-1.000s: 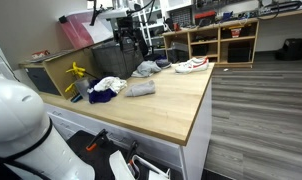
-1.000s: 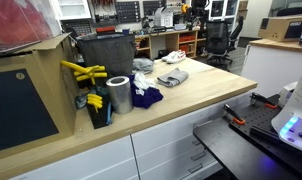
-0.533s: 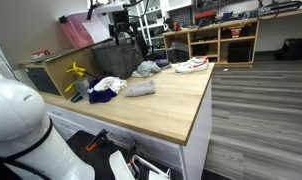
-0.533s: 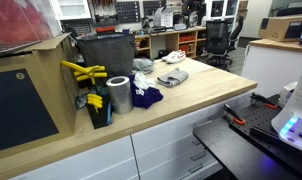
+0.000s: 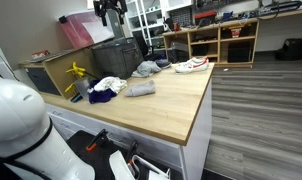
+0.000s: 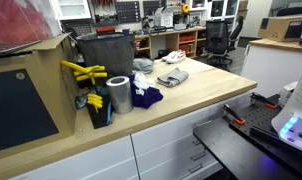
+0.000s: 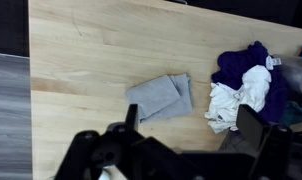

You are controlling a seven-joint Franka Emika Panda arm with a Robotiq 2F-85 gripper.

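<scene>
One claw (image 5: 111, 8) to watch here, folks, and it's riding high at the top of an exterior view, well above the pale wooden counter (image 5: 176, 110). Look down through the wrist view and there are its two dark fingers (image 7: 132, 115), spread about as wide as they go, with nothing between them but bare air. It has hold of nothing at all!

Right below, framed between those fingers, lies the folded grey cloth (image 7: 159, 97). It sits flat on the counter, square and tidy, out in the open part of the wood. In both exterior views you can spot it near the middle of the counter.

Just beside it is a rumpled heap of purple and white cloths (image 7: 246, 75), close but not touching the folded one. Farther back there's a crumpled grey garment (image 5: 146, 69), and beside that a white sneaker with red trim (image 5: 191, 65) near the counter's far edge. Behind the heap stands a dark square bin (image 6: 106, 55). A yellow-handled tool (image 6: 83, 72) and a shiny metal cylinder (image 6: 118, 95) crowd the end next to the purple pile.
</scene>
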